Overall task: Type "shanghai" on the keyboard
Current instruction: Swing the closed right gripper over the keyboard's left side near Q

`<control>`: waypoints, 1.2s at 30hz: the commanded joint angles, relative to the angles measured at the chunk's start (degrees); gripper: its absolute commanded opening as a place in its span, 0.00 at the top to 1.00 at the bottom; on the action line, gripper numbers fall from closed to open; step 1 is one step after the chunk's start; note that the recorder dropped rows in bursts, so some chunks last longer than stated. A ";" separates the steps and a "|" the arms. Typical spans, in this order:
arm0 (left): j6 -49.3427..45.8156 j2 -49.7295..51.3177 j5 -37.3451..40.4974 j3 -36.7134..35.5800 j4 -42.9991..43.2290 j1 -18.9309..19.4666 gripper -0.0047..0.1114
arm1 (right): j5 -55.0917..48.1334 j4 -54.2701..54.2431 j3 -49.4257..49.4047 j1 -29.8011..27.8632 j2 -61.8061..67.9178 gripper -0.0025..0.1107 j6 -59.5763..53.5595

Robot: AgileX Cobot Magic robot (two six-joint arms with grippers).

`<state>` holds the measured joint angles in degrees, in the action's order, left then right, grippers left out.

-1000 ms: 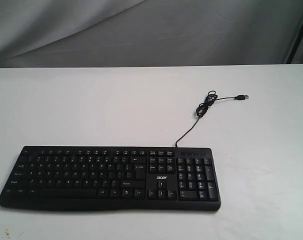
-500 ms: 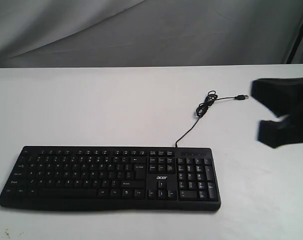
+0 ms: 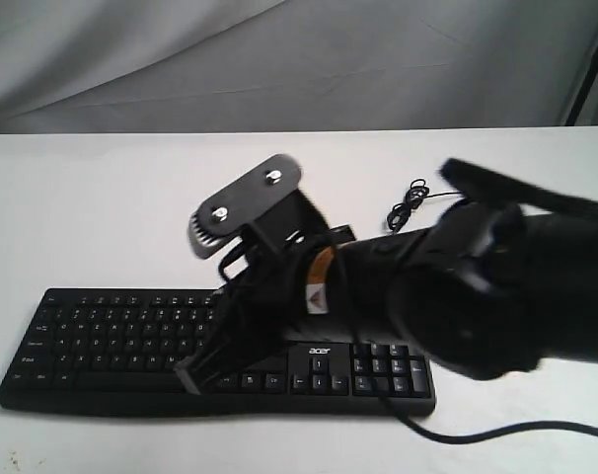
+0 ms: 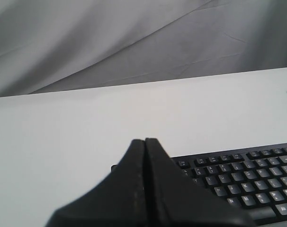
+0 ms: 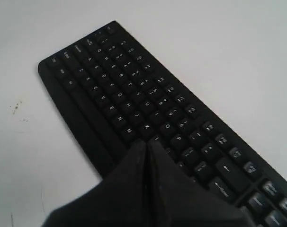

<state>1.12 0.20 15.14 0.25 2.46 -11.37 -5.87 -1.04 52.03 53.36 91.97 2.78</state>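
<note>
- Black plastic keyboard (image 3: 112, 336) lies flat on the white table (image 3: 102, 197), well away from the far edge and toward the near edge. Its long side runs parallel to those edges, and the number pad is at its right end.
- White key legends and a white "acer" logo show on it. The right arm (image 3: 477, 296) hides part of the middle keys in the exterior view.
- Its thin black cable (image 3: 410, 202) leaves the back of the keyboard and runs toward the far right of the table, where it bunches into a small coil. The arm covers the end of the cable.
- The right gripper (image 3: 193, 375) reaches in from the right side of the table and slants down over the keyboard's lower rows, near the space bar.
- In the right wrist view the right gripper (image 5: 146, 142) has its two fingers pressed together with nothing between them. Its tip is over the lower letter rows of the keyboard (image 5: 124, 90). Whether it touches a key cannot be told.
- A grey metal plate (image 3: 245, 202) with two screws sits on top of the right wrist.
- The left gripper (image 4: 144, 140) is likewise closed and empty. It is above bare table just beside one end of the keyboard (image 4: 247, 175).
- Grey cloth (image 3: 181, 59) hangs behind the far edge.
</note>
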 commanded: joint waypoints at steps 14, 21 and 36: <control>0.16 -0.20 -0.28 -0.25 0.04 -0.23 0.96 | -20.80 -5.18 40.43 3.36 28.51 0.98 -20.13; 0.16 -0.20 -0.28 -0.25 0.04 -0.23 0.96 | -17.15 -16.96 45.35 4.70 36.94 0.98 -43.01; 0.16 -0.20 -0.28 -0.25 0.04 -0.23 0.96 | -7.08 -23.78 45.35 4.73 41.65 0.98 -44.12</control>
<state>1.12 0.20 15.14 0.25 2.46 -11.37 -14.51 -24.40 97.05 57.93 133.17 -40.47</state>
